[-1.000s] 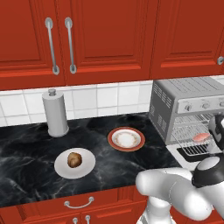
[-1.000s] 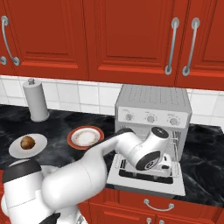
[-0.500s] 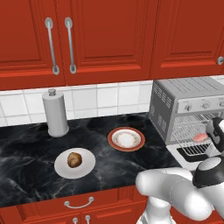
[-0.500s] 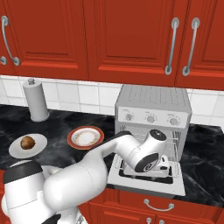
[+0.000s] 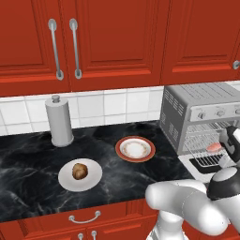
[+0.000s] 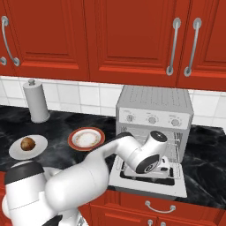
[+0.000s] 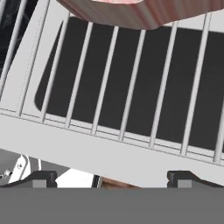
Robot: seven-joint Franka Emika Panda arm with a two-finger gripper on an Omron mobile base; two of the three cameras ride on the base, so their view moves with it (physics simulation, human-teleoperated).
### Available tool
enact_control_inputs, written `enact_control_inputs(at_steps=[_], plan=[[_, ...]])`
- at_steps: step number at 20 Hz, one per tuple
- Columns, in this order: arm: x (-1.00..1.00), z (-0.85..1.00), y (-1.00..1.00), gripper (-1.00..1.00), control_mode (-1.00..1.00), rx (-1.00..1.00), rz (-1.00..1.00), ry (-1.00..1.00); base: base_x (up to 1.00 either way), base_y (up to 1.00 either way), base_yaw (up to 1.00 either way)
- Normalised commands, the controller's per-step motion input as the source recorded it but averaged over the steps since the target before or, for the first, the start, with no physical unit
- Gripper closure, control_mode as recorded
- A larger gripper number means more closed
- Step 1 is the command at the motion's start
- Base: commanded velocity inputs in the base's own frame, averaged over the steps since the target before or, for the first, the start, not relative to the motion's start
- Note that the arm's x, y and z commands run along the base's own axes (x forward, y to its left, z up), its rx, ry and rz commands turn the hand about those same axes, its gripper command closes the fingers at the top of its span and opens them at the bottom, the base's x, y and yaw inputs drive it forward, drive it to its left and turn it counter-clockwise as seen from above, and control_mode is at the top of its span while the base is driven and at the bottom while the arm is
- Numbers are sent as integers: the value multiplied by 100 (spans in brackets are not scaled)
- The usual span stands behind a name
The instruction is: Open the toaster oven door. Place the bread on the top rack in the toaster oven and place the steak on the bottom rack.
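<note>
On the black marbled counter (image 5: pixel 28 173), beneath a row of red wall cabinets (image 5: pixel 112 37) with silver handles and a band of white tile backsplash (image 5: pixel 112 105), the silver-grey toaster oven (image 6: pixel 154 110) stood at the right end with its door (image 6: pixel 150 183) dropped flat toward the near edge. The steak (image 5: pixel 214 147) lay on a wire rack (image 7: pixel 122 87) pulled out over the open door; whether that was the bottom rack could not be told for certain. In the hand view the pinkish-brown edge of the meat sat at the top, resting on the thin bars. The gripper (image 7: pixel 112 177) hovered just in front of the rack with its two dark tips spread wide apart and nothing between them. The white arm reached from the near side over the open door. The bread (image 5: pixel 80 170) sat on a white plate (image 5: pixel 65 180) at the near left of the counter, well apart from the oven. Between that plate and the oven lay a red-rimmed plate (image 5: pixel 123 149), bare of food. A grey paper towel holder (image 5: pixel 59 121) stood upright by the backsplash at far left. Red drawers with silver handles ran below the counter edge.
</note>
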Motion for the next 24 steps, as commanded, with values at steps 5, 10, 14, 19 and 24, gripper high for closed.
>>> enact_control_inputs(at_steps=[5,10,14,19,24], plan=[[13,0,8,-100,-100,10,-1,-4,0,0,0],[15,-2,4,-100,-100,9,-2,-8,0,0,0],[6,-3,0,-100,-100,0,-5,-9,0,0,0],[26,0,1,-100,-100,0,-7,-9,0,0,0],[29,-4,4,-100,-100,0,-8,-10,0,0,0]])
